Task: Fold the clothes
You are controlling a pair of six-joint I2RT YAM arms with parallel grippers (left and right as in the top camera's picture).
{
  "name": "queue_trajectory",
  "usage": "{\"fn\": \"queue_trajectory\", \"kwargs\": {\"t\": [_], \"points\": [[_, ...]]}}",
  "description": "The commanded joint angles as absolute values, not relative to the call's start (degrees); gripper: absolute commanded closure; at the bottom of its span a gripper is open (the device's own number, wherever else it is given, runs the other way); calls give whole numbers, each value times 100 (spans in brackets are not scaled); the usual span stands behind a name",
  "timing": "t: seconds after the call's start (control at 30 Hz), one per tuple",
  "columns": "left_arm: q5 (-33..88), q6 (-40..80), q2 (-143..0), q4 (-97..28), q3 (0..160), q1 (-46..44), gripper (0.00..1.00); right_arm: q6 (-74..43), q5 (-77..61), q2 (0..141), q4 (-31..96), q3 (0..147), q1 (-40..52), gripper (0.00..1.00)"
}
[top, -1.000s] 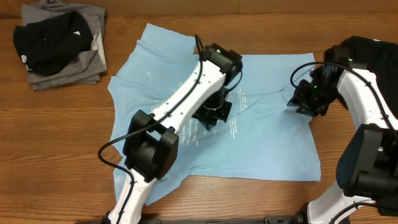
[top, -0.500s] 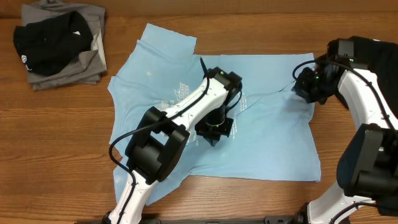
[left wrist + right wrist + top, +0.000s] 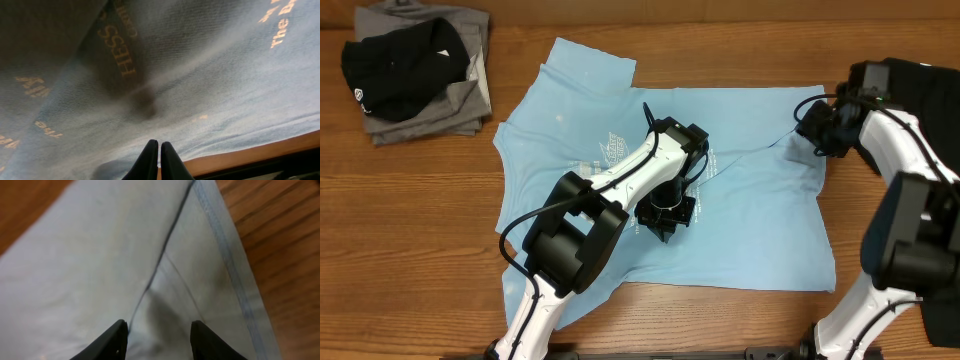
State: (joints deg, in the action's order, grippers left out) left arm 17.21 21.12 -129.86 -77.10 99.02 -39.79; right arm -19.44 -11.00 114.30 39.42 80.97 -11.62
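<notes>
Light-blue T-shirt (image 3: 750, 220) under both grippers, spread nearly flat across the middle of the wooden table (image 3: 410, 220). Left gripper (image 3: 665, 212) almost closed, fingertips (image 3: 150, 160) nearly together with a slight gap, low over the printed chest; cloth between them not discernible in the wrist view. Right gripper (image 3: 817, 132) parted, fingers (image 3: 107, 345) apart just above the shirt's far right corner, nothing between them, close beside the stitched hem (image 3: 225, 245) and a dark crease line. Lettering (image 3: 610, 150) white on the chest, orange-tinted and blurred in the left wrist view. One sleeve (image 3: 590, 62) flat toward the far edge, long fold running from the middle toward the right gripper, lower left corner rumpled. Further out: black garment (image 3: 400, 65) atop folded gray clothes (image 3: 460, 105) at the far left corner; black cloth (image 3: 930, 85), possibly another T-shirt, behind the right arm
</notes>
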Motion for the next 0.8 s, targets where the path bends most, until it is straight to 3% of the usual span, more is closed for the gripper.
{"fn": "queue_trajectory", "kwargs": {"t": [0.0, 0.2, 0.4, 0.77], "points": [[1782, 2204, -12868, -7730, 9819, -4021, 92, -1614, -972, 11797, 3723, 8184, -1170, 56], [1782, 2206, -12868, -7712, 9806, -4021, 88, -1450, -687, 12022, 3489, 8182, -1153, 57], [1782, 2206, -12868, -7706, 9806, -4018, 86, -1450, -410, 12049, 3474, 8182, -1131, 69], [1782, 2206, -12868, -7708, 9806, -4021, 84, -1173, -226, 12062, 3514, 8182, -746, 67]]}}
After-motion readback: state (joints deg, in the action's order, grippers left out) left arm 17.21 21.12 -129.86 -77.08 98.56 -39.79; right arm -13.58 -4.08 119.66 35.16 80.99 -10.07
